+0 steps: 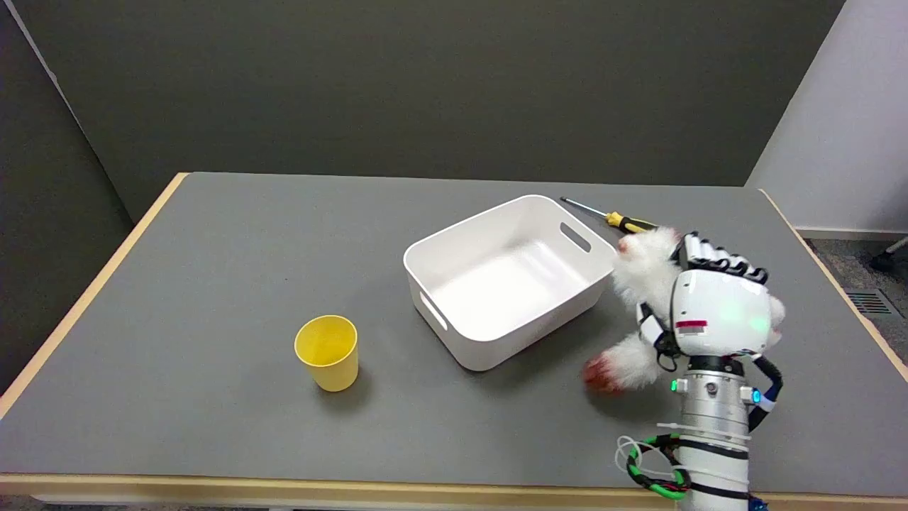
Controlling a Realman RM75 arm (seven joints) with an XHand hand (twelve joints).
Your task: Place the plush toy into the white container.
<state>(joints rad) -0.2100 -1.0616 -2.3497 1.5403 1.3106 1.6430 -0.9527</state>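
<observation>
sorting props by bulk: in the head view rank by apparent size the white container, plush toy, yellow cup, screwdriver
1. white container
2. plush toy, partly hidden by the right hand
3. yellow cup
4. screwdriver, thinnest, handle end hidden behind the toy

I am counting one plush toy point(642, 273), one white container point(508, 279), one yellow cup point(328, 352) and one screwdriver point(610, 215) on one grey table point(213, 270). I am seeing one hand point(716, 305) of mine, the right.
</observation>
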